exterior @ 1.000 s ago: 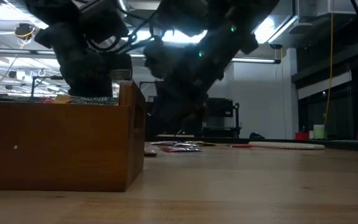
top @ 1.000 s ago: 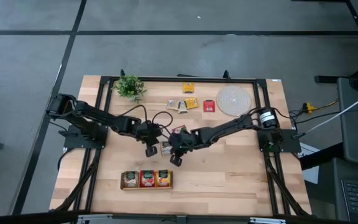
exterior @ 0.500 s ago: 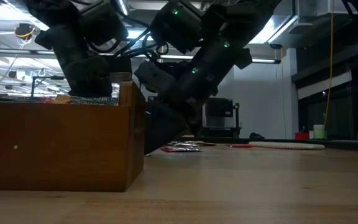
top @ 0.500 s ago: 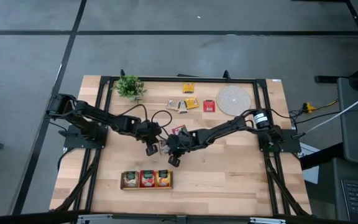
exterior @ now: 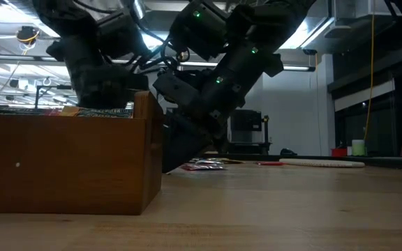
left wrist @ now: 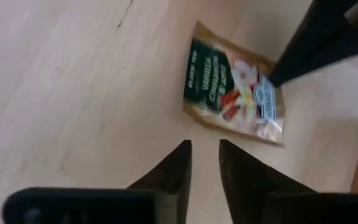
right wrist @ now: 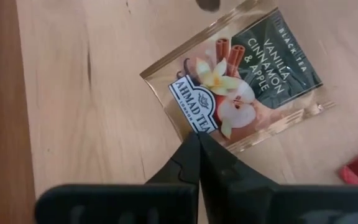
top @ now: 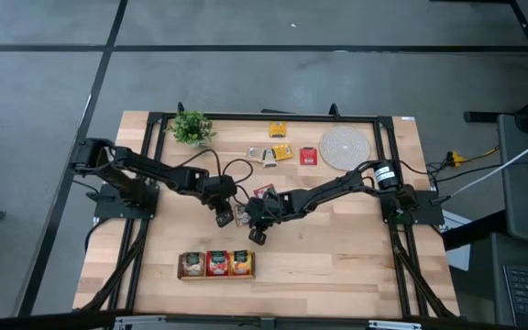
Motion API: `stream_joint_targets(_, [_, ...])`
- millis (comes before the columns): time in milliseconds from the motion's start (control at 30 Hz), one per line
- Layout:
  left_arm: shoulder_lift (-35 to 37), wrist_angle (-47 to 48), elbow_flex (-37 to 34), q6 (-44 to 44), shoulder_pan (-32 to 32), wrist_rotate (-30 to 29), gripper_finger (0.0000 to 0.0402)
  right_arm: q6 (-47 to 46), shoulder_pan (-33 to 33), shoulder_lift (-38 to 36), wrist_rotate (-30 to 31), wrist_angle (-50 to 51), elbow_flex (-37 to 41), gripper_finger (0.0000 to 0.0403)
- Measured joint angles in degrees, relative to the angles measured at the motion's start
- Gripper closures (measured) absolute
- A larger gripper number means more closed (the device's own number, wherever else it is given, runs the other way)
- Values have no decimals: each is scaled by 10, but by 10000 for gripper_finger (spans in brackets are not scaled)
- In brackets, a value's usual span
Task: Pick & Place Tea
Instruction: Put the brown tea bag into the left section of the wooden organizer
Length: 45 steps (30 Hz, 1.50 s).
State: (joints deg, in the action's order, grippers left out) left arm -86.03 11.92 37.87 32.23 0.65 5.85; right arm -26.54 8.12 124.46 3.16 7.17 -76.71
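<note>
Right wrist view: sachet (right wrist: 244, 78) edge at closed fingers (right wrist: 194, 163)

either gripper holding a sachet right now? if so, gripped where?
Neither. The vanilla-cinnamon-apple sachet lies flat on the table. The right gripper is shut with its tips at the sachet's edge, not clamping it; the left gripper is slightly parted, just short of it.

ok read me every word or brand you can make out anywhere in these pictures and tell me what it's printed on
"BLACK TEA": flat square gold foil tea sachet with dark green panel, lying on the wooden table.
"VANILLA, CINNAMON & APPLE": same sachet's green panel.
"AHMAD TEA": same sachet's white badge; smaller line beneath, too small to read.
Sachets in the long wooden three-compartment tray: print too small to read.
</note>
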Motion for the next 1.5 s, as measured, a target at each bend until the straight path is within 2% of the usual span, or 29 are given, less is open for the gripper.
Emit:
stream_joint_targets(300, [-13, -40, 0, 10, 0, -4, 239, 1, 0, 0, -1, -3, 1, 397])
stream_joint_targets(500, [-13, -62, 0, 31, 0, -14, 220, 2, 0, 0, -1, -3, 1, 397])
stream_joint_targets(667, [-14, -64, 0, 32, 0, -28, 248, 2, 0, 0, 1, -3, 1, 397])
stream_joint_targets(933, [-46, -78, 0, 41, -2, -24, 354, 3, 0, 0, 8, -3, 1, 397])
stream_joint_targets(1067, [-53, -75, 0, 41, -2, -16, 392, 3, 0, 0, 18, -3, 1, 397])
stream_joint_targets(1500, [-53, -60, 0, -11, -1, -15, 399, 14, 0, 0, 25, -4, 1, 397])
